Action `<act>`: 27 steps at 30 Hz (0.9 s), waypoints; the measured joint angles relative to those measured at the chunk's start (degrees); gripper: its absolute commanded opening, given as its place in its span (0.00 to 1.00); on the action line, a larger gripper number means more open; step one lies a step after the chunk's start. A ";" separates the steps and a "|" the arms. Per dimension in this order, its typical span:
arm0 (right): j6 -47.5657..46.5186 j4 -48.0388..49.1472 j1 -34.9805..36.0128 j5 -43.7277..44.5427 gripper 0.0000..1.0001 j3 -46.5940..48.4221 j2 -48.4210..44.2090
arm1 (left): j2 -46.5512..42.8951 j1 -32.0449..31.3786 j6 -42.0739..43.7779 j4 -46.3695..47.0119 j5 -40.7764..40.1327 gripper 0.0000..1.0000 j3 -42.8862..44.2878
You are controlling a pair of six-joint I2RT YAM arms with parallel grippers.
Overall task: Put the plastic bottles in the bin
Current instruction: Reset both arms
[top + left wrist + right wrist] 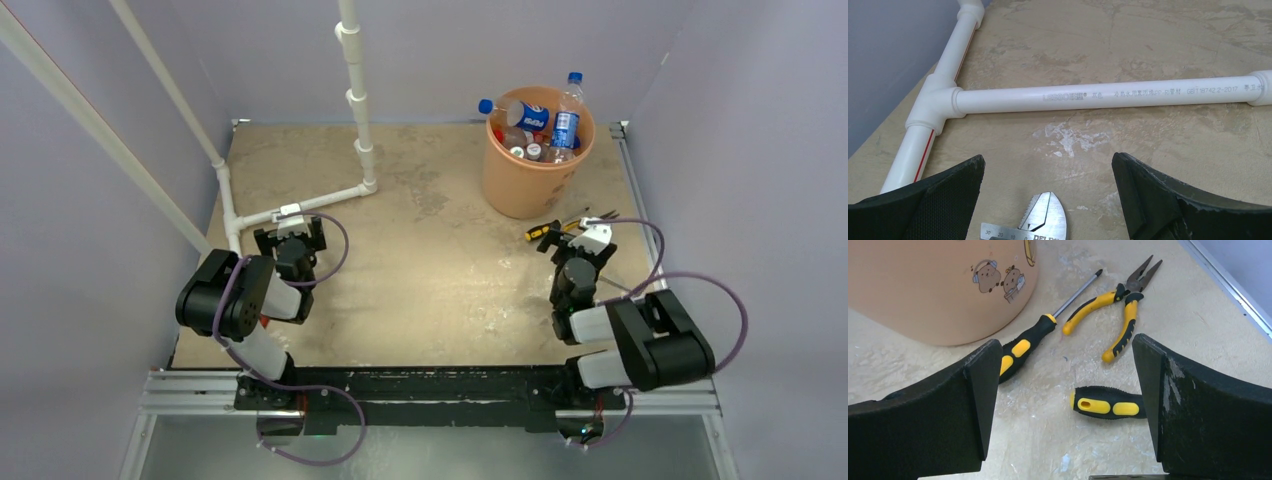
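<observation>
The orange bin [525,180] stands at the back right of the table. Several plastic bottles [545,125] with blue labels and caps fill it; one upright bottle [567,115] sticks out above the rim. The bin's wall also shows in the right wrist view [933,295]. My left gripper [292,230] is open and empty low over the table at the left, near the white pipe [1098,94]. My right gripper [588,245] is open and empty, low over the table just in front of the bin. No bottle shows on the table.
White pipes [300,208] lie at the left and rise at the back. A metal wrench head [1048,217] lies under my left gripper. Two yellow-and-black screwdrivers [1028,342] [1105,402] and pliers [1120,310] lie by my right gripper. The table's metal edge [1228,285] runs at the right.
</observation>
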 measured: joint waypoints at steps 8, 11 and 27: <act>-6.80 13.53 -0.76 -3.96 0.99 -0.17 15.43 | 0.04 0.00 0.00 0.00 0.09 0.99 0.00; -7.89 13.73 -0.87 -5.40 0.99 -0.17 18.16 | 0.04 0.00 0.00 0.00 0.11 0.99 0.00; -6.10 15.67 -5.90 -15.98 0.99 6.58 15.61 | 0.07 0.00 0.00 0.00 0.11 0.99 0.00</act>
